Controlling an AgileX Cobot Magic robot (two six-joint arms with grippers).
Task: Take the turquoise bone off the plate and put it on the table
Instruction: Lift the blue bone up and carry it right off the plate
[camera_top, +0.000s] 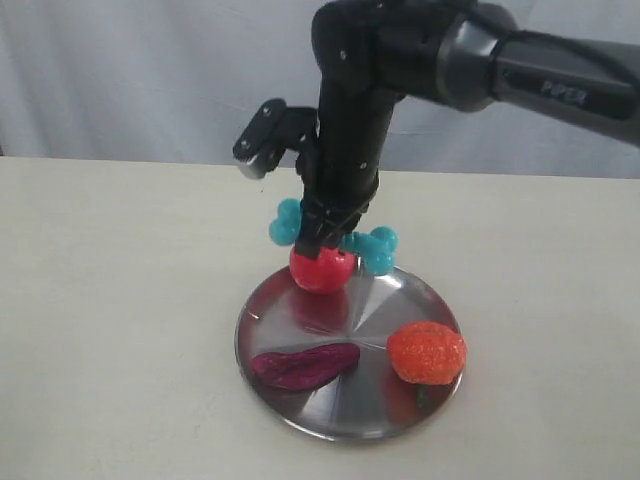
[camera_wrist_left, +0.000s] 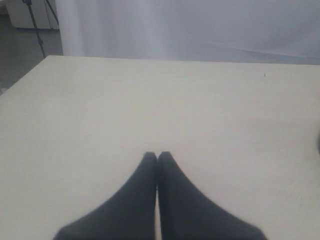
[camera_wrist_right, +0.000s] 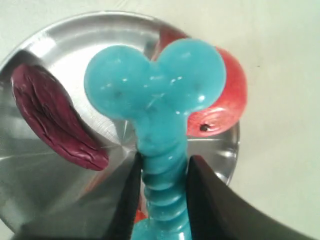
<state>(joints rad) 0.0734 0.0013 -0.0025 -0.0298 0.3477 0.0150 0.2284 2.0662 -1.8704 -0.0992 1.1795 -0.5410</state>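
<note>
The turquoise bone hangs in the air above the far rim of the silver plate, over a red ball. My right gripper is shut on its ribbed shaft. In the right wrist view the bone fills the middle, knobbed end forward, with both black fingers pressed on the shaft and the plate beneath. My left gripper is shut on nothing over the bare table; it does not show in the exterior view.
On the plate lie a dark purple elongated piece, an orange knobbly fruit and the red ball. The off-white table spreads around the plate on all sides. A pale curtain hangs behind.
</note>
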